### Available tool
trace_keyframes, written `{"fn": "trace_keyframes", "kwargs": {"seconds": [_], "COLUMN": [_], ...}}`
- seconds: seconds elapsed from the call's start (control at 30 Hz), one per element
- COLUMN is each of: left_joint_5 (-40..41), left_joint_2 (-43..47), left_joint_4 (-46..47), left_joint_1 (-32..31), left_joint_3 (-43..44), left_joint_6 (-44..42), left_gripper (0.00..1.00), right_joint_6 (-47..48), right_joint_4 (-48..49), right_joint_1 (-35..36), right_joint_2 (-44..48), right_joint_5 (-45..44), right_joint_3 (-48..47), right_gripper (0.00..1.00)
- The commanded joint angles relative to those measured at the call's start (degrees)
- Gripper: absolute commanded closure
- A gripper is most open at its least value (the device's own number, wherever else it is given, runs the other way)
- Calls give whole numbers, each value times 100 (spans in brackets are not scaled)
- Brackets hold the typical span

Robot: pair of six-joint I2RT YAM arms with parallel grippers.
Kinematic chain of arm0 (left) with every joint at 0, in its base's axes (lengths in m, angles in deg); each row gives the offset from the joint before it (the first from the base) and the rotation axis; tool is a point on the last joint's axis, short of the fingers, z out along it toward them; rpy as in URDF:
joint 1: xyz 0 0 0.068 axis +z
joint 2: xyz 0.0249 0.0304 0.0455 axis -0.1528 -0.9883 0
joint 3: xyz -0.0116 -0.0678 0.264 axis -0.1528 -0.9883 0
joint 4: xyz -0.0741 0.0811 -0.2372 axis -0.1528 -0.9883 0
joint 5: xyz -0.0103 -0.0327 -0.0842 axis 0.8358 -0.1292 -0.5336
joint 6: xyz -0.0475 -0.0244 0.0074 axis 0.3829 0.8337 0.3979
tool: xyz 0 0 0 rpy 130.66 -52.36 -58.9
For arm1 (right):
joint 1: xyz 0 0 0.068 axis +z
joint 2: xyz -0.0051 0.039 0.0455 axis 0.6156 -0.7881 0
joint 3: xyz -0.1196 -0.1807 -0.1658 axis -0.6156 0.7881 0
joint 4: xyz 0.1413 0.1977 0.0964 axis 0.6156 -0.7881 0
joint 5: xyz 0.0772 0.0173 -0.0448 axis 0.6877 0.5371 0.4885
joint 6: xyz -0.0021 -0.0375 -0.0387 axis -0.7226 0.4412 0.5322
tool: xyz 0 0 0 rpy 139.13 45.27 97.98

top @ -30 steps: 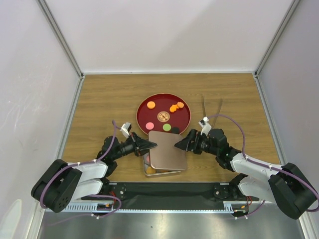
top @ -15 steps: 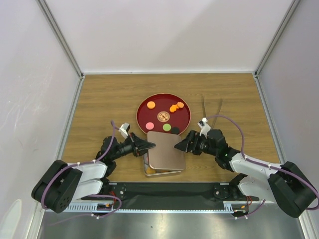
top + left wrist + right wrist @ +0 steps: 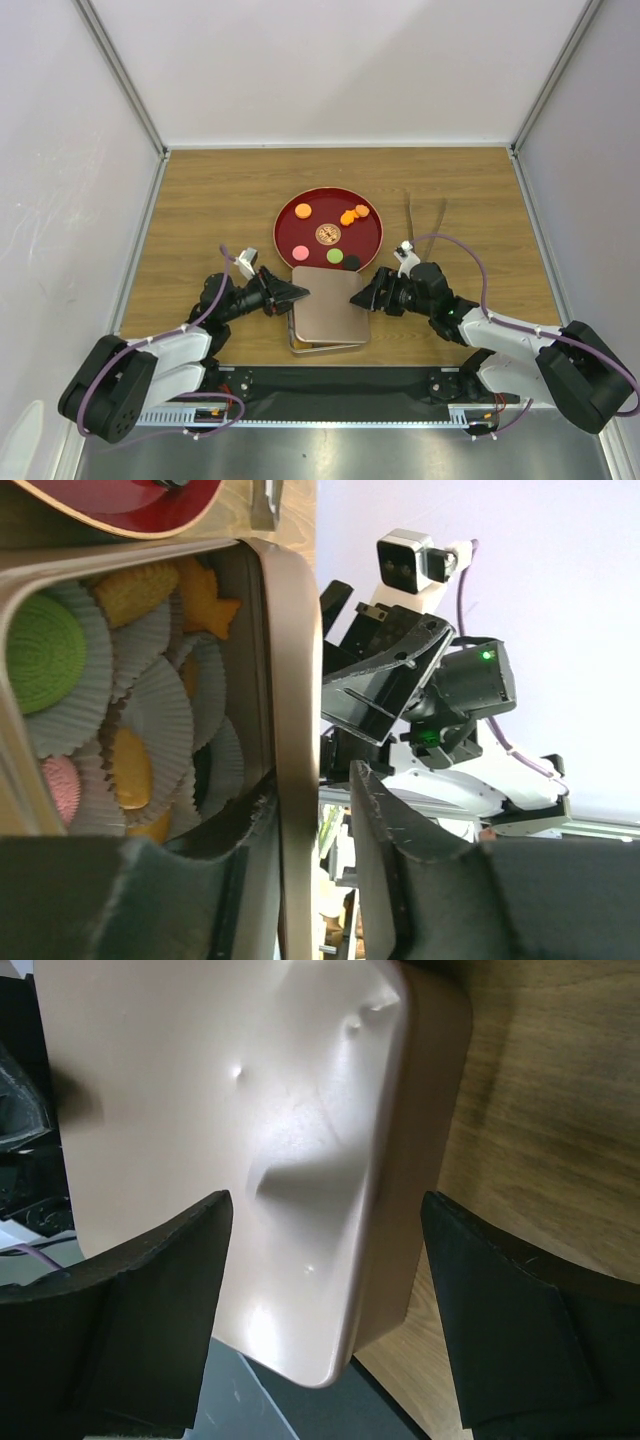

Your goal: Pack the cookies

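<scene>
Wooden desk [image 3: 200, 200], white walls around. A red plate [image 3: 283, 215] carries several cookies [image 3: 348, 215] — more sit in paper cups [image 3: 160, 720] inside the tin [image 3: 325, 347]. Left gripper [image 3: 300, 292] and right gripper [image 3: 358, 293] straddle opposite edges of the lid [image 3: 328, 300] — jaws apart, not clamped.

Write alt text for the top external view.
Two arms reach inward, the left claw and right claw at opposite side edges of a tan lid resting over a tin near the front of the wooden table. Behind it, a red plate holds several cookies; tongs lie to the right.
</scene>
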Motion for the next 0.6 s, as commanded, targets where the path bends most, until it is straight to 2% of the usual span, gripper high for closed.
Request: {"fn": "trace_keyframes", "kwargs": {"seconds": [0.0, 0.2, 0.57], "left_joint_5": [-119, -155, -172], "left_joint_2": [203, 502, 1082], "left_joint_4": [-162, -777, -1999], "left_joint_1": [124, 256, 564], "left_joint_3": [67, 102, 216], "left_joint_6": [-336, -617, -1224], "left_gripper": [63, 59, 50], "right_joint_6": [127, 189, 268], "right_joint_4": [-17, -228, -465], "right_joint_1": [55, 151, 379], "right_joint_2": [-31, -39, -162], "right_joint_5": [-194, -335, -607], "right_joint_3": [-205, -337, -531], "right_gripper": [20, 24, 27]}}
